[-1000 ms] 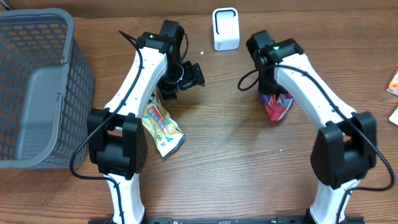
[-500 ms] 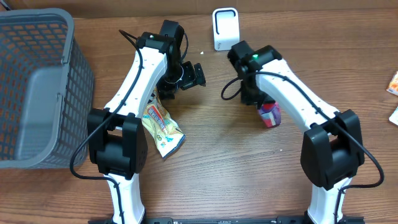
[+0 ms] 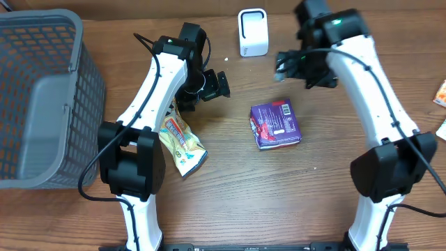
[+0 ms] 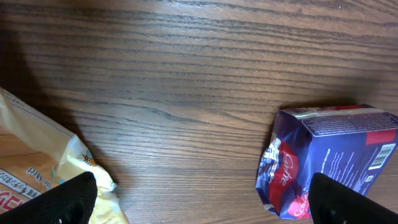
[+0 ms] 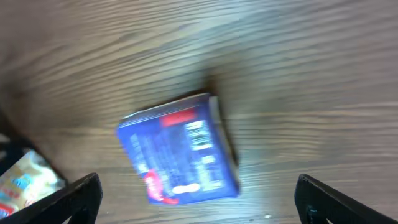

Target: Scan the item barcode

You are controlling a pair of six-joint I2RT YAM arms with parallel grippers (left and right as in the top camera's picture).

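both apart: left fingers (image 4: 62, 202), right fingers (image 5: 71, 196) | purple packet (image 3: 276, 124) flat, bare table (image 3: 279, 199) around edges

The left arm (image 3: 167, 73) and the right arm (image 3: 376, 90) both have smooth white shells over the long links and chunky black housings at the joints. Thin black cables (image 3: 144, 42) loop alongside them. A small green light (image 3: 339, 21) glows on the right arm. The fingers (image 4: 68, 198) are matte black.
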